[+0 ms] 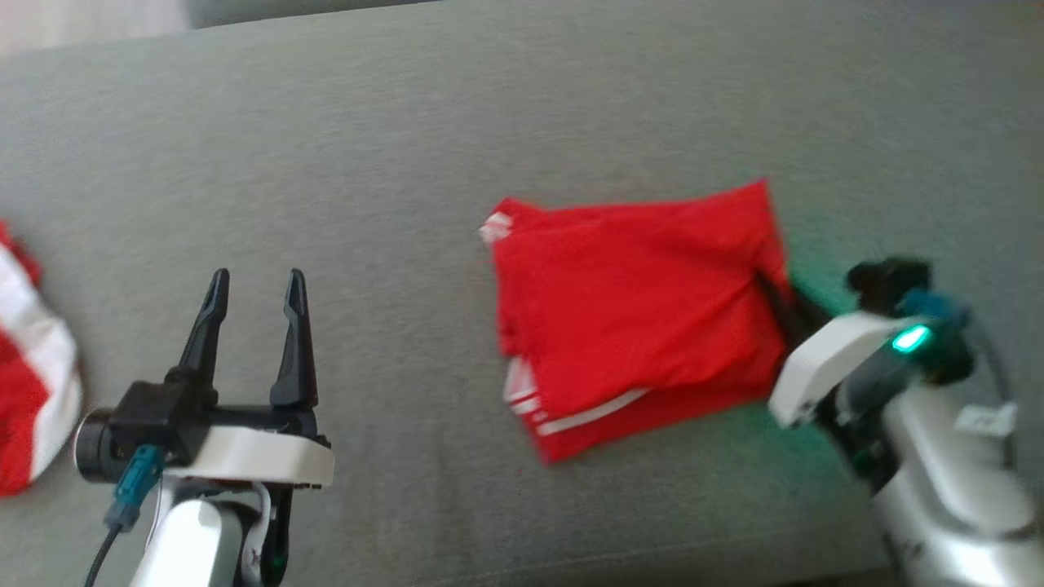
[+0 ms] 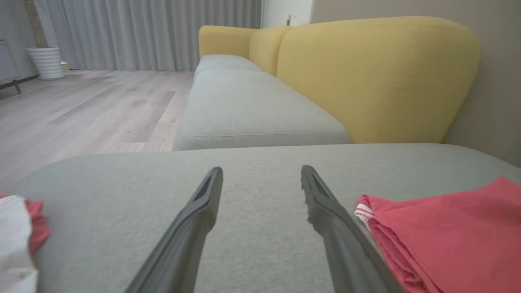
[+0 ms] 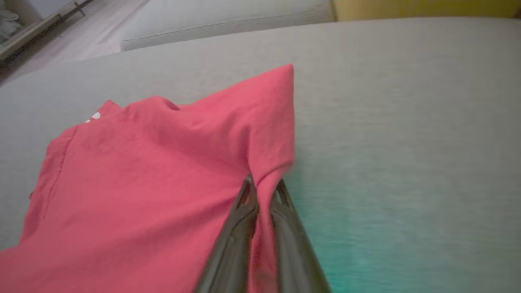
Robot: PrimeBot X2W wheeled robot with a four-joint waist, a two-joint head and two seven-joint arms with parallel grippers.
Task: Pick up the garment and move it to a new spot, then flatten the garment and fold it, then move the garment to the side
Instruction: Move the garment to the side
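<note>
One wide grey cushion (image 1: 391, 122) carries everything; the folded red garment (image 1: 636, 310) lies right of centre on it. Risk: a pull from one edge could drag the layers apart and undo the fold, or the thin pinch could slip. Right gripper (image 3: 263, 188) clamped on a tuck at the garment's right edge. Left gripper (image 1: 254, 281) fingers apart, empty, well off to its left.

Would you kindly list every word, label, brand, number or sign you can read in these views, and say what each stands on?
No text can be read in these views.
Red garment: white stripes, no print or logo visible.
Pale tag on the right forearm: too blurred to read.
Dark mark on the left forearm: too small to read.
</note>
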